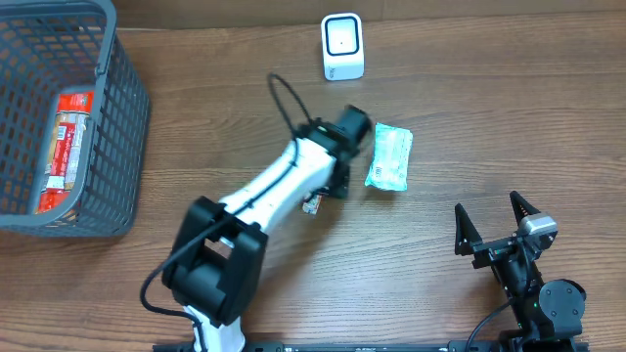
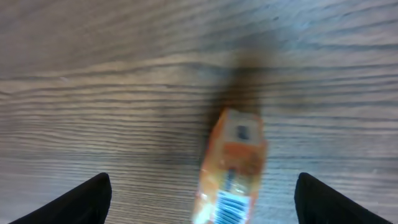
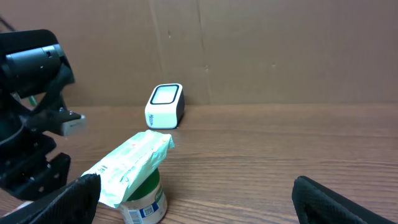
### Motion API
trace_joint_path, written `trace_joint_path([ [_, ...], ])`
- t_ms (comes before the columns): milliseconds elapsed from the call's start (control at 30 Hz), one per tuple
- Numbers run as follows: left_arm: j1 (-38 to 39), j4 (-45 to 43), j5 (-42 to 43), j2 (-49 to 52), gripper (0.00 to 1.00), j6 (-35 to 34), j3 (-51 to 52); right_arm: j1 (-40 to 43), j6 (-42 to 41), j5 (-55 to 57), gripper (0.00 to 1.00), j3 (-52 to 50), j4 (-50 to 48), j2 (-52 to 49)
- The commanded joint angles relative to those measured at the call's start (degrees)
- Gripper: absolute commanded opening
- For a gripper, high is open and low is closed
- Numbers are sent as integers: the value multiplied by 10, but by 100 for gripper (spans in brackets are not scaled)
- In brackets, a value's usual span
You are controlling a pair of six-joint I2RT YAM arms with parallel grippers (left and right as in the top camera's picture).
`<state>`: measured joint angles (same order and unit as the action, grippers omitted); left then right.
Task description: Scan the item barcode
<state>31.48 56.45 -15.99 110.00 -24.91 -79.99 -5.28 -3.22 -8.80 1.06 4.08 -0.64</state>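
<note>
Hanging wide apart and empty, the jaws of the left arm (image 1: 284, 176) straddle the orange packet (image 2: 233, 168), lying on the worktop (image 2: 93, 93) just below and midway between them, long axis square to their closing line, barcode end toward the wrist; those of the right arm (image 1: 533, 279), wider still, stand well apart.

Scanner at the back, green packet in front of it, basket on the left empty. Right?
Not empty: the overhead view shows a red pack inside the basket. The scanner and green packet are as you said.
</note>
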Motion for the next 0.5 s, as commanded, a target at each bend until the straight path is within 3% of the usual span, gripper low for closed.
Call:
trace_joint_path([
  [0,-37,1,118,5,84,57,-6,2,-2,-3,100,-6,-2,4],
  [267,-33,-62,112,5,84,82,47,2,-2,-3,100,-6,-2,4],
  [467,-32,-94,81,5,74,69,78,2,-1,-3,100,-6,-2,4],
])
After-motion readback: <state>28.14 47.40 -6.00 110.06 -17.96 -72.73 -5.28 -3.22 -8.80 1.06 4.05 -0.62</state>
